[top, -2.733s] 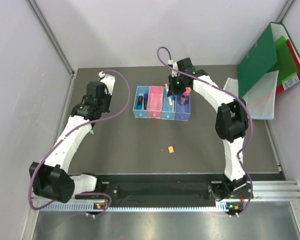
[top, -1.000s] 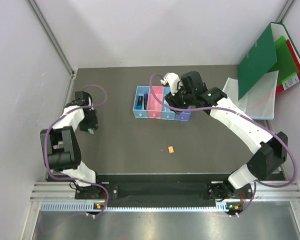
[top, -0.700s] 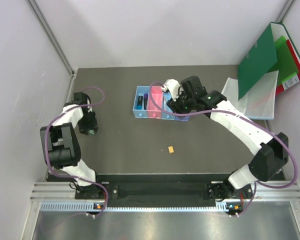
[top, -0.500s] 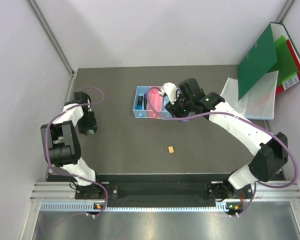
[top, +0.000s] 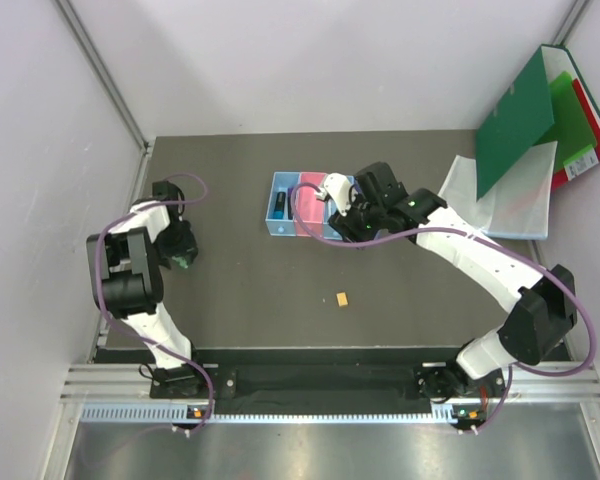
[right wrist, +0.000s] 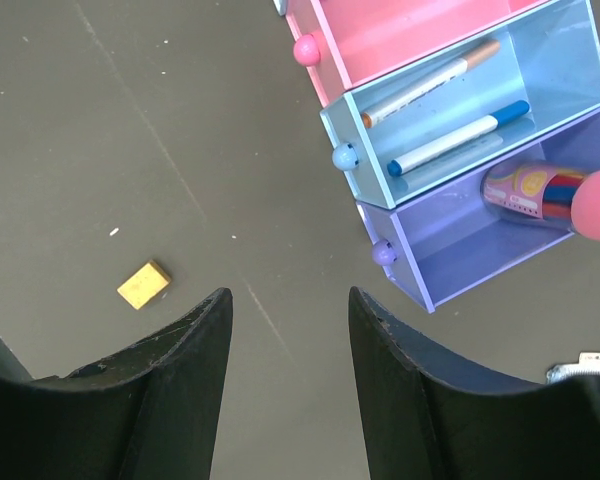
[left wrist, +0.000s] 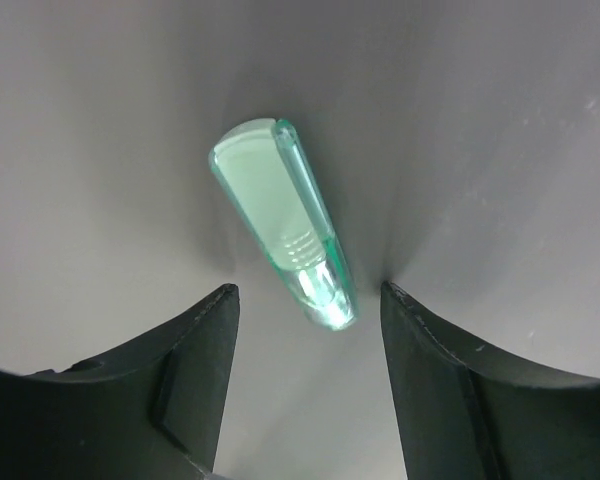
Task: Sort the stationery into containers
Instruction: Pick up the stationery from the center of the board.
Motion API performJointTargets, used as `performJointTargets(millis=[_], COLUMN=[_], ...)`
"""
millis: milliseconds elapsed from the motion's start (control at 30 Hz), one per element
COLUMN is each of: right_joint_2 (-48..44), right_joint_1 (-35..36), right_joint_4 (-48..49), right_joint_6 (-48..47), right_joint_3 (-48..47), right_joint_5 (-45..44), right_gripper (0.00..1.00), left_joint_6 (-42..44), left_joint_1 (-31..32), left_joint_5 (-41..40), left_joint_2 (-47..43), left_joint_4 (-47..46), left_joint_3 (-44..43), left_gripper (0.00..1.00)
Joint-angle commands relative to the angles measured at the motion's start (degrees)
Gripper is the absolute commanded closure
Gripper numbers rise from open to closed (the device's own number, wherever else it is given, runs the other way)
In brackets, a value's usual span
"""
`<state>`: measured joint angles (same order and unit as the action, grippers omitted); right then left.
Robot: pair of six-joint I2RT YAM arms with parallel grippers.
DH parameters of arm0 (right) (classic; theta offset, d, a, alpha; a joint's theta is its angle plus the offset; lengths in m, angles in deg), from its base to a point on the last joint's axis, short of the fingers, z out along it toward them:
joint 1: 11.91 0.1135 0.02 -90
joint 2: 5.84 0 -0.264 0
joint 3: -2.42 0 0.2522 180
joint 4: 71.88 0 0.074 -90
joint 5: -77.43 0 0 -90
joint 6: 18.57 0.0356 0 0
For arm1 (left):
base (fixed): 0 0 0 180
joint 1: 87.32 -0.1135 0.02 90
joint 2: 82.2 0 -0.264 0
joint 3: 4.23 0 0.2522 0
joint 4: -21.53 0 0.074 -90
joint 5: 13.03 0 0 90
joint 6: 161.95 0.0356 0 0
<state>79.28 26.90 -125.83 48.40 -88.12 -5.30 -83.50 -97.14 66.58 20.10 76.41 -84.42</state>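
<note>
White-blue pen lies lengthwise along blue bin.

Robot lab cell: plain white enclosure walls, dark tabletop, aluminium rail at 6 o'clock, folders at 2 o'clock.
</note>
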Motion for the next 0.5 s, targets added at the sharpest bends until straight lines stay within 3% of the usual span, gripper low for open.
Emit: performJointTargets(millis=[0,167,300,467], right_joint_2=[-2.7,-2.3,-2.3,-2.9], right_joint_1=[0.9,0.9,1.0,2.2], right_joint_4=[1.3,1.6,1.5,-0.8], right_joint_6=[-0.5,-0.6,-0.5,-3.2], right_joint_3=[-0.1,-0.2,0.0,1.4], right_joint_5=[1.2,1.4,1.8,3.5], right_gripper=[0.5,0.5,0.5,0.5], left_joint_6=[-2.4,-2.9,-2.7,-1.9], left_joint_1=[-0.1,0.0,-0.1,-0.1], left_joint_5=[0.3,-0.3,-0.6,-0.9], left_joint_2=[1.2,2.3,3.2,3.0], left_joint_4=[-1.1,-2.5,-3.3,-3.9], left_joint_3=[-1.7,-0.1,0.5,0.3], left_gripper=[0.36,0.41,0.57,0.68])
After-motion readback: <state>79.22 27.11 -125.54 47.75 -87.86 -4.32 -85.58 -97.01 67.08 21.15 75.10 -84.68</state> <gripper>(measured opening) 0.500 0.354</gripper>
